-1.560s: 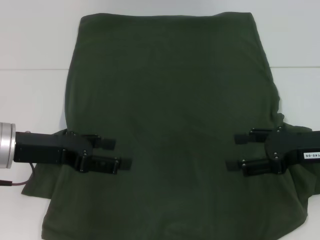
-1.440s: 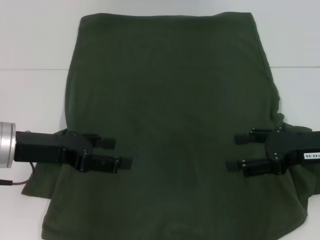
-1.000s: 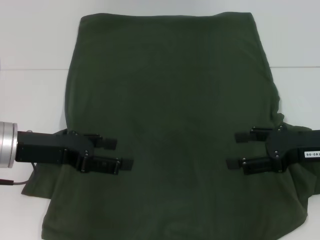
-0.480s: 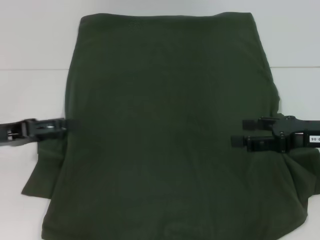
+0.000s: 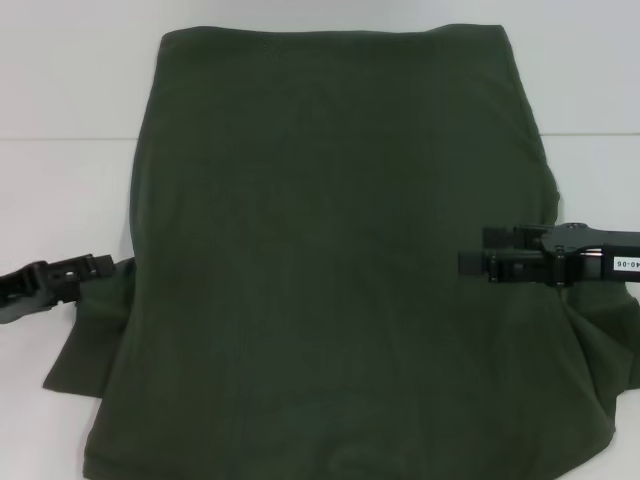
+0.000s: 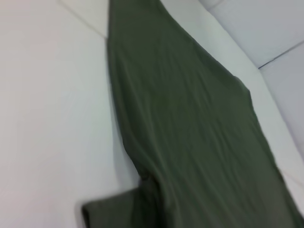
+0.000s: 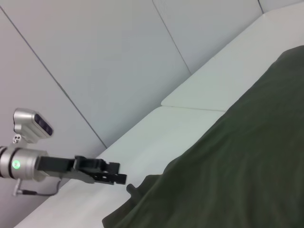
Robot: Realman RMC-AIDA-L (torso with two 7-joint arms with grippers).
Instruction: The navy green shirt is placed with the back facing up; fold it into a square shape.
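The navy green shirt (image 5: 340, 250) is spread flat on the white desk (image 5: 60, 190), plain side up, and most of the head view is filled by it. Its nearest hem is cut off by the lower edge of that view. A loose flap of fabric is seen sticking out at the near left, lying flat on the desk, and a bunched fold is seen at the near right.

At mid-depth, the left tool (image 5: 95, 266) is held at the shirt's left edge, over the desk and pointing inward toward the fabric; it is wide open. In the right wrist view the same tool (image 7: 116, 178) is seen farther off, its tip close to the shirt's (image 7: 237, 166) edge, though contact cannot be judged.

Opposite it, the right tool (image 5: 475, 255) is held above the shirt's right part, pointing inward, its fingers wide open and no fabric being seen between them.

Farther back, the shirt's straight far edge is laid near the back of the desk. In the left wrist view only the shirt (image 6: 190, 142) and the desk (image 6: 47, 118) are shown.
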